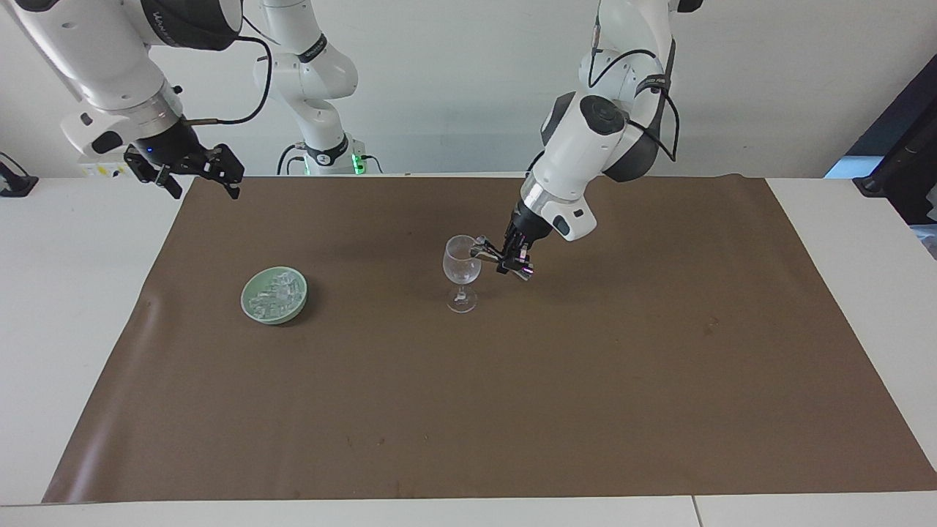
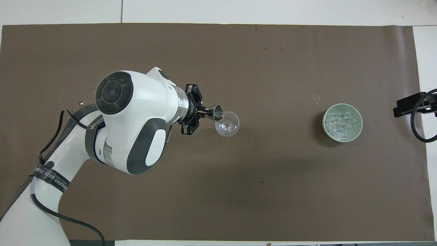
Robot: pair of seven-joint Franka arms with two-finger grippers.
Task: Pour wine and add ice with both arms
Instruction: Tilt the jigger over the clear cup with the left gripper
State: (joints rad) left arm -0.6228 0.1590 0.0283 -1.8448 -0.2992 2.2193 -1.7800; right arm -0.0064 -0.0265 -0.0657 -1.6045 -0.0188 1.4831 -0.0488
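Observation:
A clear wine glass stands upright at the middle of the brown mat. My left gripper is beside the glass's rim and is shut on a small metal measuring cup. The cup is tipped on its side, its mouth at the glass's rim. The ice is heaped in a pale green bowl toward the right arm's end. My right gripper waits open and empty, raised over the middle of the mat's right edge.
The brown mat covers most of the white table. The right arm's base stands against the wall. Black gear sits off the table at the left arm's end.

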